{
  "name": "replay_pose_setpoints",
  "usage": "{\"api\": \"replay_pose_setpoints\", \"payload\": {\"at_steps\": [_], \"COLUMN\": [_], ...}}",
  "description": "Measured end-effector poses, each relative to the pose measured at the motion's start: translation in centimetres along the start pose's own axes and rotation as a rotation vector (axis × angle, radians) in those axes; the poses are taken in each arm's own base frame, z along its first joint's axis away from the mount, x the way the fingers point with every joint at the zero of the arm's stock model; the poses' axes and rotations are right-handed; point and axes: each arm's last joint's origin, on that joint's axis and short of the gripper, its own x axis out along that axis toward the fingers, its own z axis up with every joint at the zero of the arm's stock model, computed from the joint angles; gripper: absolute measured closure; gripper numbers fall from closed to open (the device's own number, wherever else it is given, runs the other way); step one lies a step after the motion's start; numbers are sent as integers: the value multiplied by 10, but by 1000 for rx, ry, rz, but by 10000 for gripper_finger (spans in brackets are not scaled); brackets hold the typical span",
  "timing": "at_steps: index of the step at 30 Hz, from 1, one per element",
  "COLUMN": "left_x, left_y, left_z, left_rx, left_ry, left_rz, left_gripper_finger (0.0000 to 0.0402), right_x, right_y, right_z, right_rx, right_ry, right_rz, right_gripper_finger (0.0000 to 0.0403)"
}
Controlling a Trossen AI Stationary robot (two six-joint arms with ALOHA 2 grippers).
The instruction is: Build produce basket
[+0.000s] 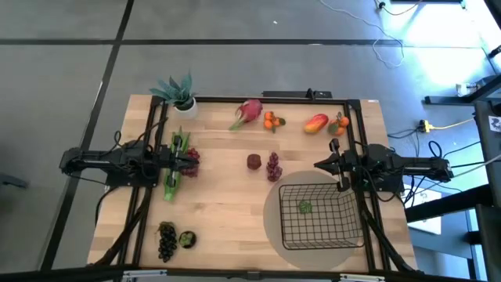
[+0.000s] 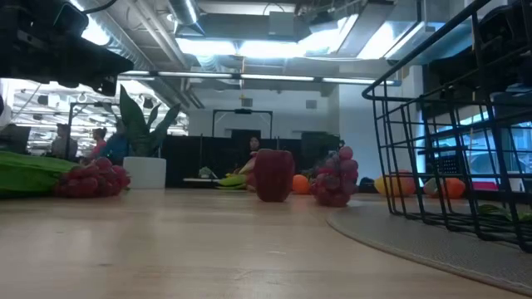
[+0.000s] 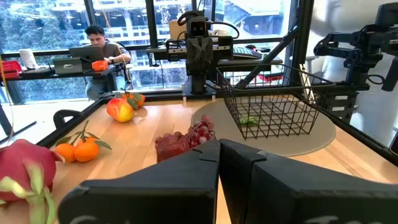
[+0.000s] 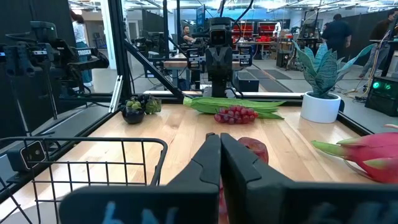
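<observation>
The black wire basket (image 1: 283, 213) stands on a round grey mat (image 1: 272, 227) at the table's near right, with a small green piece (image 1: 304, 207) inside. Along the far edge lie a pink dragon fruit (image 1: 249, 111), tangerines (image 1: 272, 121) and a mango (image 1: 315, 123). A dark red fruit (image 1: 254, 161) and a reddish grape bunch (image 1: 273, 166) sit mid-table. A green stalk (image 1: 176, 166) and red grapes (image 1: 191, 160) lie at the left. My left gripper (image 1: 194, 160) (image 3: 219, 146) is shut, over those red grapes. My right gripper (image 1: 318, 165) (image 4: 220, 140) is shut, beside the basket's far side.
A spiky plant in a white pot (image 1: 183, 100) stands at the far left corner. Dark grapes (image 1: 167, 240) and a small green vegetable (image 1: 186, 238) lie near the left front edge. Bare wood shows between the stalk and the mat. A person sits at a desk (image 3: 98, 43) beyond the table.
</observation>
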Motion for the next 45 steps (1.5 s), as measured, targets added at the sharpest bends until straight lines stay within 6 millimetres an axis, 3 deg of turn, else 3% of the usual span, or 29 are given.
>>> {"api": "replay_pose_setpoints", "payload": {"at_steps": [37, 45], "left_x": [0, 0], "left_y": [0, 0], "left_z": [0, 1], "left_rx": [0, -3], "left_ry": [0, -13], "left_rz": [0, 2], "left_gripper_finger": [401, 401], "right_x": [0, 0], "right_y": [0, 0], "right_z": [0, 2], "right_rx": [-49, 31], "right_ry": [0, -16], "right_rz": [-1, 0], "right_gripper_finger": [402, 402]}}
